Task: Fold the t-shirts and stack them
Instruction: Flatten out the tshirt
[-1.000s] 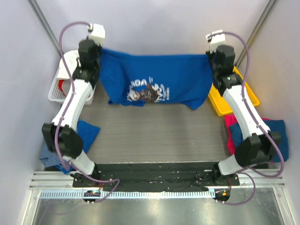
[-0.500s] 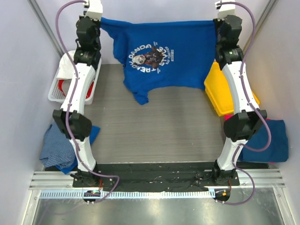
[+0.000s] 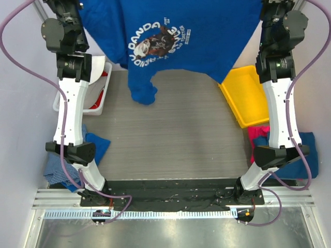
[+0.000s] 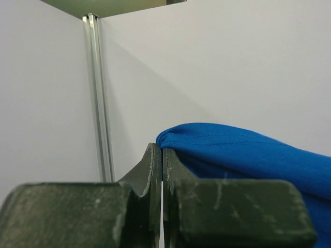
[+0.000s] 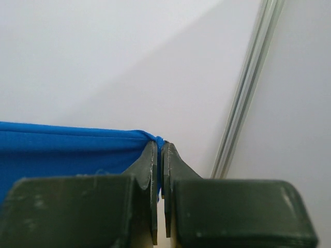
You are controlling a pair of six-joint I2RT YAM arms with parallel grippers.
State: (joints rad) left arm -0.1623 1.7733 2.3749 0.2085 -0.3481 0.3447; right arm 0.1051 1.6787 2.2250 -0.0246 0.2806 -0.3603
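A royal blue t-shirt (image 3: 176,36) with a round white-and-brown chest print hangs spread in the air, stretched between both raised arms, its print upside down in the top view. My left gripper (image 4: 162,150) is shut on one corner of the blue cloth (image 4: 248,155). My right gripper (image 5: 160,144) is shut on the other corner (image 5: 67,150). Both gripper tips are cut off by the upper edge of the top view. A plain blue t-shirt (image 3: 62,165) lies crumpled at the left, and a magenta one (image 3: 256,139) with a blue one (image 3: 305,155) lies at the right.
A white basket (image 3: 98,93) stands at the back left and a yellow bin (image 3: 248,98) at the back right. Grey walls with metal corner posts (image 4: 101,103) close in the workspace. The grey table (image 3: 170,139) lies below the hanging shirt.
Both arms have risen steeply, lifting the printed shirt off the table until it hangs high and close under the top camera; its lower edge now dangles free.
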